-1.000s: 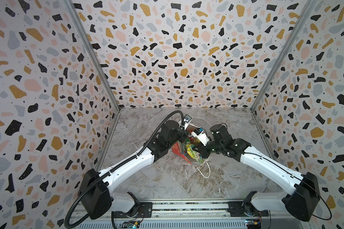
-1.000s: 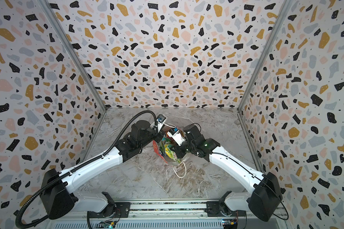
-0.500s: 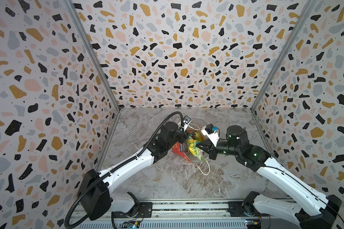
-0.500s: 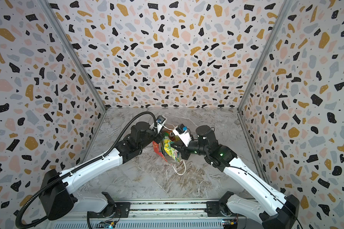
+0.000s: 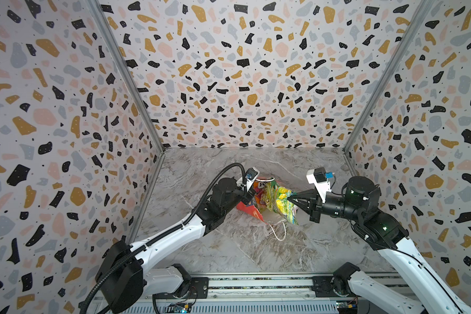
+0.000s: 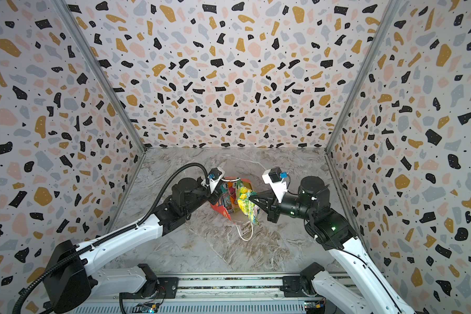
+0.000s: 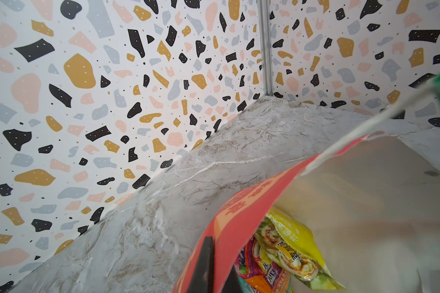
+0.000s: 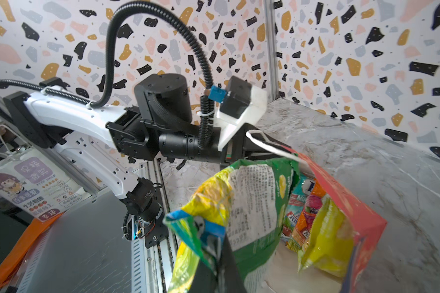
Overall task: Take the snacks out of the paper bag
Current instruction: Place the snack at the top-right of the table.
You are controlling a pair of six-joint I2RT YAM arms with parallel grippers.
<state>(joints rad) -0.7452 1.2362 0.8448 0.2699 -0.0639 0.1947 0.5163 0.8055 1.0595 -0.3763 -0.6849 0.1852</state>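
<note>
The red paper bag (image 5: 248, 211) (image 6: 220, 211) lies tilted on the marble floor, mouth facing the right arm. My left gripper (image 5: 249, 196) (image 7: 219, 269) is shut on the bag's red wall (image 7: 239, 215), one finger outside and one inside. My right gripper (image 5: 291, 198) (image 6: 252, 199) (image 8: 222, 256) is shut on the edge of a green and yellow snack packet (image 5: 282, 202) (image 8: 254, 197), which hangs at the bag's mouth. More snacks stay inside: a yellow packet (image 7: 290, 236) (image 8: 325, 241) and orange and purple packets (image 7: 262, 276). A white cord handle (image 5: 279, 231) trails on the floor.
Terrazzo-patterned walls close in the left, back and right sides. The arms' base rail (image 5: 256, 282) runs along the front edge. The left arm (image 8: 163, 106) stands close behind the bag in the right wrist view. Bare marble floor (image 5: 269, 252) lies in front of the bag.
My right gripper has drawn back to the right, pulling the green and yellow packet from inside the bag to its mouth. The left gripper has kept its hold on the bag.
</note>
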